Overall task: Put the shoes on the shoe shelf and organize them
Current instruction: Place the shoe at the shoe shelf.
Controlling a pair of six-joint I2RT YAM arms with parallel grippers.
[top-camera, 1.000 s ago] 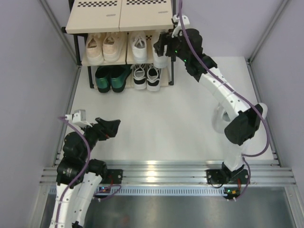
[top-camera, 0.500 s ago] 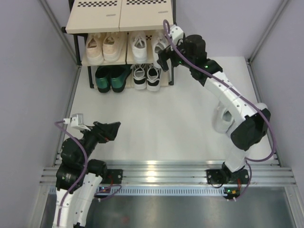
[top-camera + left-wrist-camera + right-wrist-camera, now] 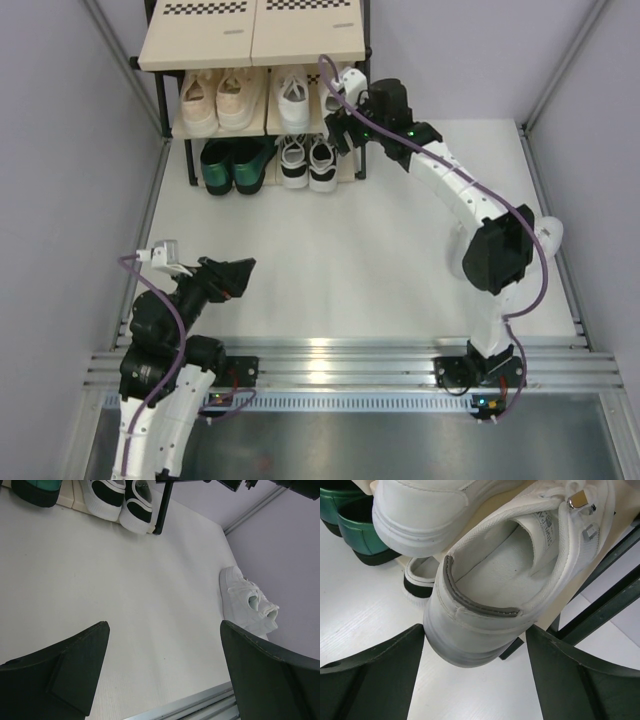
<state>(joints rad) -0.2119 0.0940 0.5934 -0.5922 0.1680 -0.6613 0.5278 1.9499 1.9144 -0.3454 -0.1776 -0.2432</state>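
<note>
White sneaker (image 3: pixel 490 580) sat on the shelf (image 3: pixel 250 35) inside the wide-open right pincer (image 3: pixel 475 650); another white sneaker (image 3: pixel 247 605) lay on the worktop (image 3: pixel 350 250); left pincer (image 3: pixel 164 630) wide, empty.

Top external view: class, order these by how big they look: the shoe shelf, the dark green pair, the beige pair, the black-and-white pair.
1. shoe shelf
2. beige pair and dark green pair: they look alike. The green is partly hidden under the shelf, so they are ranked together.
3. black-and-white pair
</note>
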